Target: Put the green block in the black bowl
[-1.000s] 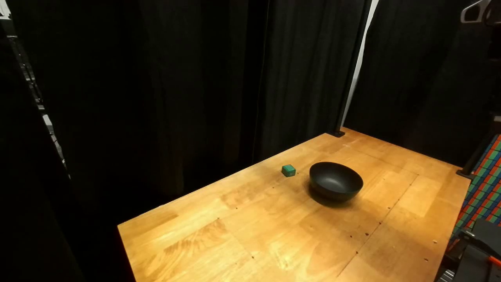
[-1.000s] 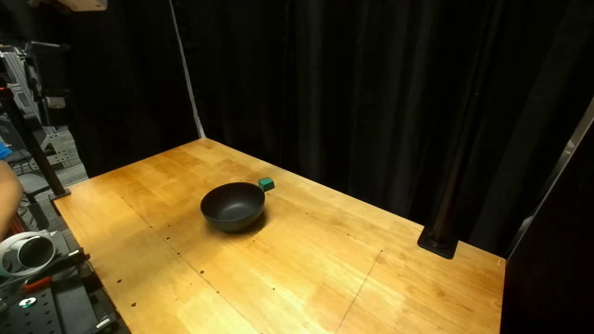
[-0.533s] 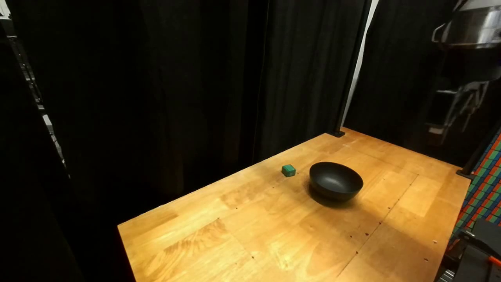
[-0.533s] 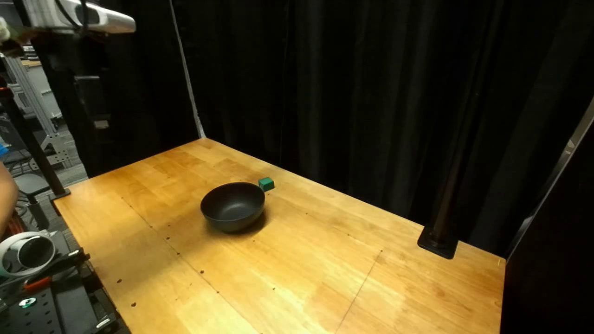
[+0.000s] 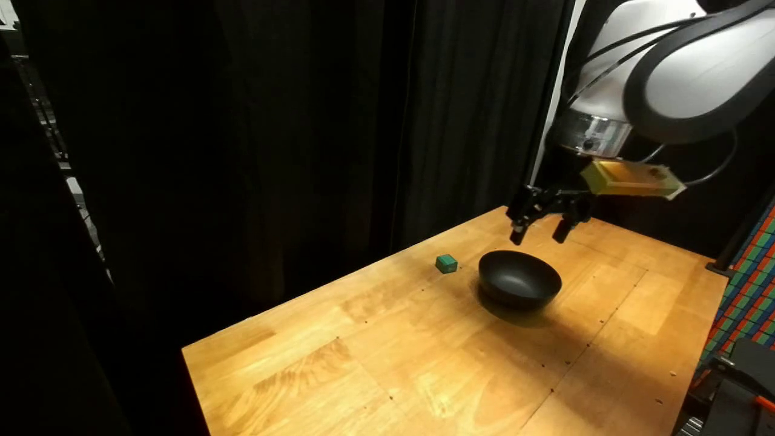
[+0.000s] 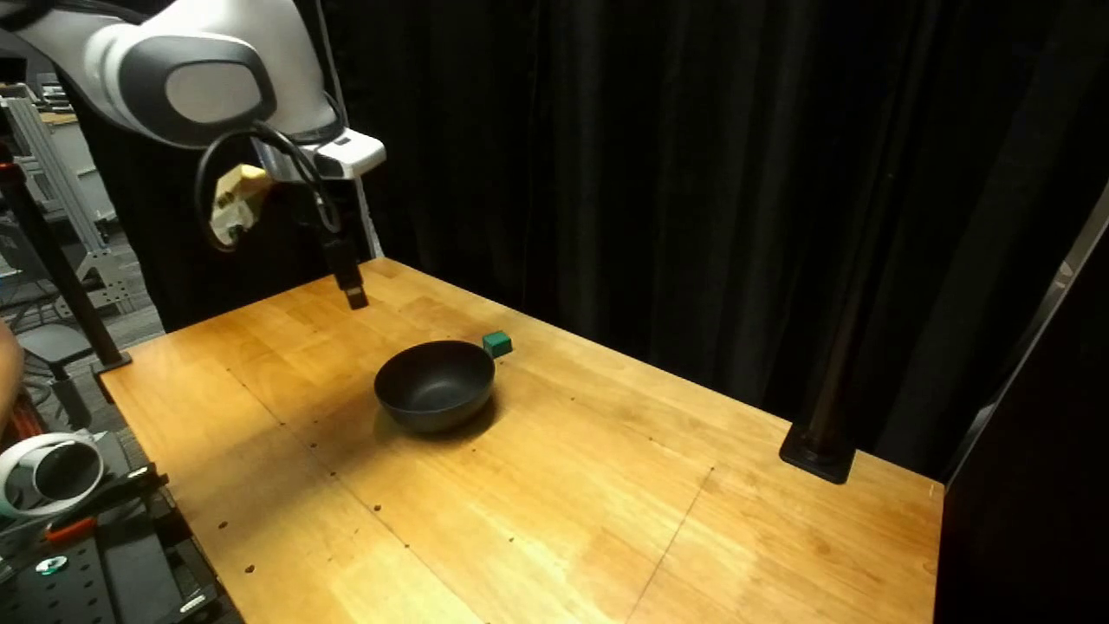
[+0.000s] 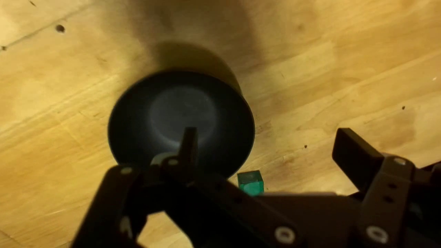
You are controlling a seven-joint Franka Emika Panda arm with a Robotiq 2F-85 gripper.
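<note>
The green block is a small cube on the wooden table, outside the bowl and near the table edge by the curtain; it also shows in an exterior view. The black bowl stands upright and empty beside it, also in an exterior view. My gripper is open and empty, in the air above the table near the bowl. In the wrist view the gripper has its fingers wide apart. The left finger overlaps the bowl, and the gripper partly hides the block.
The wooden table has black curtains along its back. A black post base stands at the table edge. A cart with a white round part is beside the table.
The arm has swung in from the side and lowered, bringing the gripper over the table near the bowl. The block and bowl have not moved.
</note>
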